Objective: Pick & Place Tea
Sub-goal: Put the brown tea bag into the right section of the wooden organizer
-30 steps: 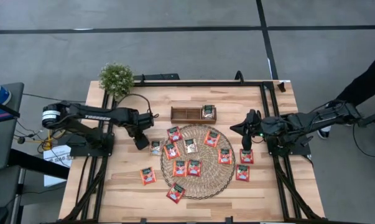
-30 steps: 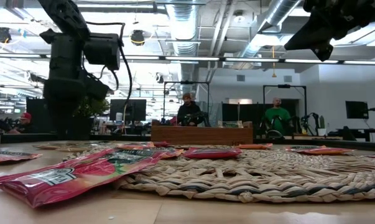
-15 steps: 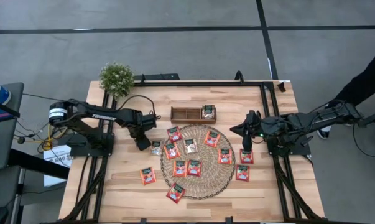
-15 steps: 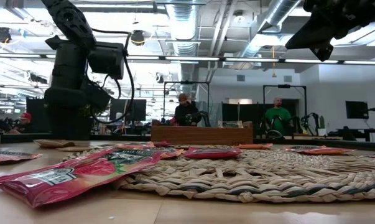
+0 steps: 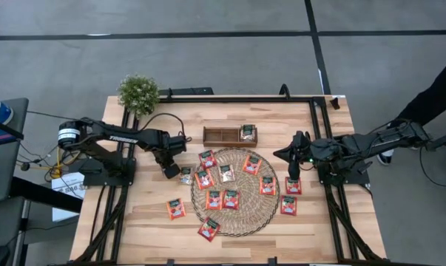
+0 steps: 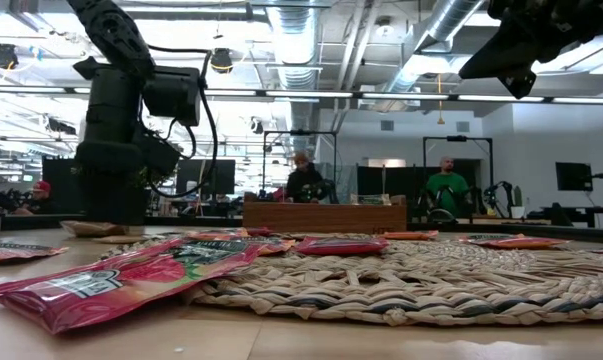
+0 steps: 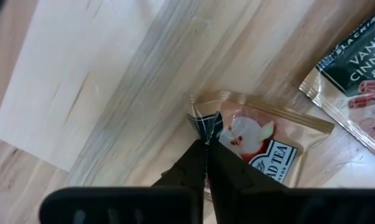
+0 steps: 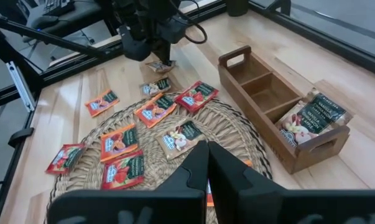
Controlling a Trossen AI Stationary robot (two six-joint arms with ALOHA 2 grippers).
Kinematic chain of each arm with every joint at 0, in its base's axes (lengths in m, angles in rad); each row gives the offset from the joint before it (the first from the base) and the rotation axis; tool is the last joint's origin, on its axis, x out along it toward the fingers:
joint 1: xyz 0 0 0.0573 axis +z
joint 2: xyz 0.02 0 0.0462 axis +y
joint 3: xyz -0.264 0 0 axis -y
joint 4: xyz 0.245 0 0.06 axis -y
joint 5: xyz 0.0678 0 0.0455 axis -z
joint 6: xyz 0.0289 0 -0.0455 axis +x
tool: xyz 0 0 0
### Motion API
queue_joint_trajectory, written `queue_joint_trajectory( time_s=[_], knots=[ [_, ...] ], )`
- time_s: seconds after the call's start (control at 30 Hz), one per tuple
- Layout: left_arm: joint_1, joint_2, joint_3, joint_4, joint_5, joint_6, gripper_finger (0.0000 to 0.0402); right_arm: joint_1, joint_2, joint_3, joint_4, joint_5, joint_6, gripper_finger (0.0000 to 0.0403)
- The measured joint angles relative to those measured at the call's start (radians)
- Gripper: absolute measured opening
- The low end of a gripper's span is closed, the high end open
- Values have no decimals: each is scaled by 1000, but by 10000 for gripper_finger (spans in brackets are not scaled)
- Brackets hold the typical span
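Observation:
Several red-orange tea sachets lie flat on and around the round woven mat (image 5: 236, 193). A pale beige sachet (image 7: 262, 146) lies on the wood just off the mat's left rim (image 5: 186, 176). My left gripper (image 5: 169, 172) stands over that sachet's left side and is shut on it (image 7: 206, 142). My right gripper (image 5: 293, 173) hangs shut above the table, right of the mat, with nothing between its fingers (image 8: 206, 152). The wooden divided tray (image 5: 221, 136) behind the mat holds a sachet (image 5: 248, 132) in its right compartment. My left gripper pinches the pale sachet's corner (image 7: 203, 123) between its two fingertips, on the side away from the mat. The fingers come from above, pointing down. The pinched corner is crumpled upward, while the sachet's other parts still lie flat on the wood.
A dark-printed sachet (image 7: 355, 93) lies right beside the pale one. A potted plant (image 5: 138, 92) stands at the table's far left corner. A person's leg (image 5: 438, 89) shows beyond the right edge. Bare wood lies left of the pale sachet and along the near edge.
My left gripper has come down and a little toward the mat, onto the pale sachet, and is still moving. My right gripper has not moved.

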State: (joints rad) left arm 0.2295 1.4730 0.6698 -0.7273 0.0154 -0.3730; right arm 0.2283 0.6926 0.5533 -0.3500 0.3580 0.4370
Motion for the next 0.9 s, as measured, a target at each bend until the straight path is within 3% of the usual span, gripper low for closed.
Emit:
queue_joint_trajectory(
  time_s=[0.27,0.5,0.7,0.9],
  knots=[
    [-1,0,173,-164,-150,-3,0,0,1,0,13,0,0,0],
    [-50,-1,446,-182,-255,90,0,-2,66,1,201,-47,0,0],
    [-128,-3,652,-49,-323,254,0,-18,202,1,443,-68,-52,0],
    [-194,-1,730,93,-356,378,0,-118,331,1,675,-159,-104,20]
  ],
)
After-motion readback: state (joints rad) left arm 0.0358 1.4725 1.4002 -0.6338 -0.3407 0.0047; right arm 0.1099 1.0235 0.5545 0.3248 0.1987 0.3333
